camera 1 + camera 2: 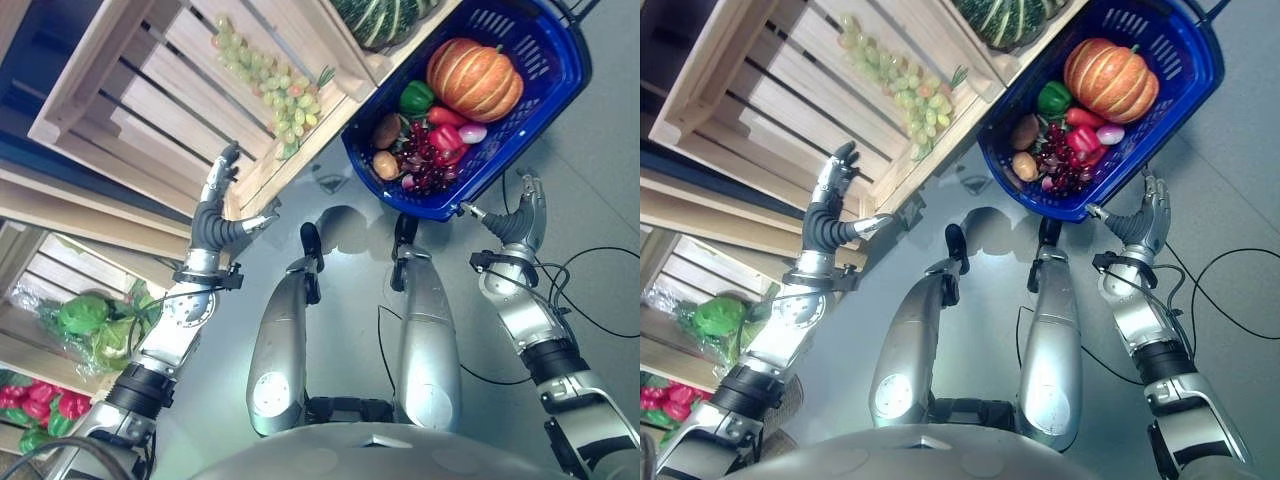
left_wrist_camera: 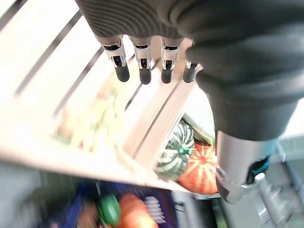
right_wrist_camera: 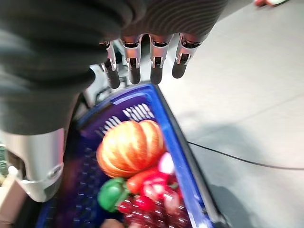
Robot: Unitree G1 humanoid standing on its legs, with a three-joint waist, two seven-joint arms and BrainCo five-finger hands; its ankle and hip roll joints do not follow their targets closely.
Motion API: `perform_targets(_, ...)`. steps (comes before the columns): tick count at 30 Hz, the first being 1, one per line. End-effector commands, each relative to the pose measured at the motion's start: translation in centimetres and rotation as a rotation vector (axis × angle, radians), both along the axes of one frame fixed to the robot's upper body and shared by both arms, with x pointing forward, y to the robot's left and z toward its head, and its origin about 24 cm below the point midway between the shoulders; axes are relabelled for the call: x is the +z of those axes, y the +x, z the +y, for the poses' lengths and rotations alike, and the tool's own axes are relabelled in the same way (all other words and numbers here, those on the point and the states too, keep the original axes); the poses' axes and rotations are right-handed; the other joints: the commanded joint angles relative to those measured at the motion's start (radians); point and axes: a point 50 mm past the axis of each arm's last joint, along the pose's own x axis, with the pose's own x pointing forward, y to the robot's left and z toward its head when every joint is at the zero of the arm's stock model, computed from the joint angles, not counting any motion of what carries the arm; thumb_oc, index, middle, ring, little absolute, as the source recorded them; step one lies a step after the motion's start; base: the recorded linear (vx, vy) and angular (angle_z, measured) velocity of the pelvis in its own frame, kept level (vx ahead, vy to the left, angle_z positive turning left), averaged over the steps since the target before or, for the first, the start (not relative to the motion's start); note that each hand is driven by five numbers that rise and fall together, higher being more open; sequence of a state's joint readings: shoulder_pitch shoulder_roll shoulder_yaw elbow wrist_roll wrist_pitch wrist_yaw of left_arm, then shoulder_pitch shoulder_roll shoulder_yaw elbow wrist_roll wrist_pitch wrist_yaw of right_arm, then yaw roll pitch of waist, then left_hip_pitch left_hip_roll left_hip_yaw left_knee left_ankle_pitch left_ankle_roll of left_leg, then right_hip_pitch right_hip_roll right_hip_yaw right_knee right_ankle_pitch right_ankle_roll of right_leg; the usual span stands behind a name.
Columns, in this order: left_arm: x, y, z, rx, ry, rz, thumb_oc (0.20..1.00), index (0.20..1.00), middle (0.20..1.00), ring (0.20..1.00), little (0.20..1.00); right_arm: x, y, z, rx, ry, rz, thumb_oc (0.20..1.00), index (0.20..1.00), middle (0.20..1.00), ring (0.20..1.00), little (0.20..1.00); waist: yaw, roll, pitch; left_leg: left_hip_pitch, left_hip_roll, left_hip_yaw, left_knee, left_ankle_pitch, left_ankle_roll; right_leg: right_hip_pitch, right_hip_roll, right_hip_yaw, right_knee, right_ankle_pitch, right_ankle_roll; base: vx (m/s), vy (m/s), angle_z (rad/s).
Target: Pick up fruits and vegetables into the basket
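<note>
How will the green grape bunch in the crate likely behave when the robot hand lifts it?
The green grape bunch is long and loosely clustered, so it probably droops. Its small round grapes look slippery. The left robot hand, open beside the crate, holds nothing.

A pale wooden slatted crate (image 1: 130,100) stands tilted on a stepped wooden display rack (image 1: 60,205), dark gaps showing between its boards. A second crate (image 1: 400,55) of the same wood sits just beside it, the two touching along one side wall. On the rack's lower tier is a third slatted crate (image 1: 50,270). The rack stands on a smooth grey floor (image 1: 590,180).
</note>
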State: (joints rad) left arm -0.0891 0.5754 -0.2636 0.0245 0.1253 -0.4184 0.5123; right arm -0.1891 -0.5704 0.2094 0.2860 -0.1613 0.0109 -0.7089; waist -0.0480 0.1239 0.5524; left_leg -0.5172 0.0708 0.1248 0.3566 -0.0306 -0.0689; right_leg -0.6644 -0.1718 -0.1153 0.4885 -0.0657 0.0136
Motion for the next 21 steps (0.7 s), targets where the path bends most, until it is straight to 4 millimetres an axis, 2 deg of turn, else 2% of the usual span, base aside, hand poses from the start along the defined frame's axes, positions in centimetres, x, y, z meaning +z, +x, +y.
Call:
perform_targets(1, 2.5, -0.8, 1.3, 0.191, 0.278, -0.239, 1.0, 1.0, 1.0, 1.0, 1.0, 1.2, -0.9, 0.3, 0.09, -0.046, -0.045, 1.0, 1.0, 1.0, 1.0, 1.0, -0.027, -0.011, -0.032, 0.016, -0.011, 0.01, -0.027, -0.03, 0.033, 0.058, 0.014, -0.007, 0.002, -0.067, 0.068, 0.02, 0.028, -0.09)
perform_targets(4, 4.3, -0.2, 1.9, 0.335, 0.537, -0.39, 1.0, 1.0, 1.0, 1.0, 1.0, 1.4, -1.4, 0.2, 0.139, -0.07, -0.027, 1.0, 1.0, 1.0, 1.0, 1.0, -0.052, -0.008, -0.032, 0.046, -0.009, 0.021, -0.027, -0.033, 0.025, 0.082, 0.006, 0.002, 0.004, -0.075, 0.075, 0.03, 0.072, -0.14)
perform_targets(7, 5.4, 0.8, 2.5, 0.388, 0.652, -0.409, 1.0, 1.0, 1.0, 1.0, 1.0, 1.8, -1.6, 0.3, 0.171, -0.088, -0.019, 1.0, 1.0, 1.0, 1.0, 1.0, -0.074, -0.002, -0.032, 0.059, -0.009, 0.031, -0.027, -0.033, 0.02, 0.087, 0.001, 0.012, 0.004, -0.077, 0.079, 0.03, 0.105, -0.11)
perform_targets(10, 5.5, 2.2, 3.9, 0.458, 0.857, -0.368, 1.0, 1.0, 1.0, 1.0, 1.0, 2.7, -1.8, 0.1, 0.196, -0.144, -0.025, 1.0, 1.0, 1.0, 1.0, 1.0, -0.111, 0.01, -0.032, 0.065, -0.006, 0.051, -0.019, -0.031, 0.011, 0.078, -0.003, 0.034, 0.011, -0.077, 0.084, 0.05, 0.142, -0.11)
perform_targets(14, 5.5, 3.0, 5.5, 0.526, 1.043, -0.358, 1.0, 1.0, 1.0, 1.0, 1.0, 3.8, -1.9, -0.2, 0.21, -0.188, -0.035, 1.0, 1.0, 1.0, 1.0, 1.0, -0.14, 0.018, -0.032, 0.064, -0.004, 0.072, -0.014, -0.031, 0.005, 0.063, -0.003, 0.053, 0.014, -0.076, 0.086, 0.04, 0.121, -0.17)
perform_targets(15, 5.5, 3.2, 5.6, 0.532, 1.076, -0.354, 1.0, 1.0, 1.0, 1.0, 1.0, 3.9, -2.0, -0.3, 0.209, -0.192, -0.036, 1.0, 1.0, 1.0, 1.0, 1.0, -0.141, 0.02, -0.032, 0.064, -0.005, 0.075, -0.013, -0.032, 0.004, 0.061, -0.003, 0.056, 0.015, -0.076, 0.087, 0.05, 0.147, -0.22)
perform_targets(17, 5.2, 3.7, 7.1, 0.543, 1.169, -0.3, 1.0, 1.0, 1.0, 1.0, 1.0, 4.7, -2.2, -0.8, 0.227, -0.233, -0.043, 1.0, 1.0, 1.0, 1.0, 1.0, -0.171, 0.03, -0.032, 0.063, -0.004, 0.092, -0.01, -0.033, -0.001, 0.048, -0.004, 0.075, 0.015, -0.074, 0.088, 0.07, 0.177, -0.28)
perform_targets(21, 4.1, 4.5, 8.0, 0.532, 1.247, -0.207, 1.0, 1.0, 1.0, 1.0, 1.0, 5.6, -2.5, -1.1, 0.242, -0.266, -0.06, 1.0, 1.0, 1.0, 1.0, 1.0, -0.2, 0.043, -0.032, 0.056, -0.003, 0.115, -0.005, -0.035, -0.007, 0.027, -0.003, 0.099, 0.012, -0.071, 0.093, 0.05, 0.138, -0.21)
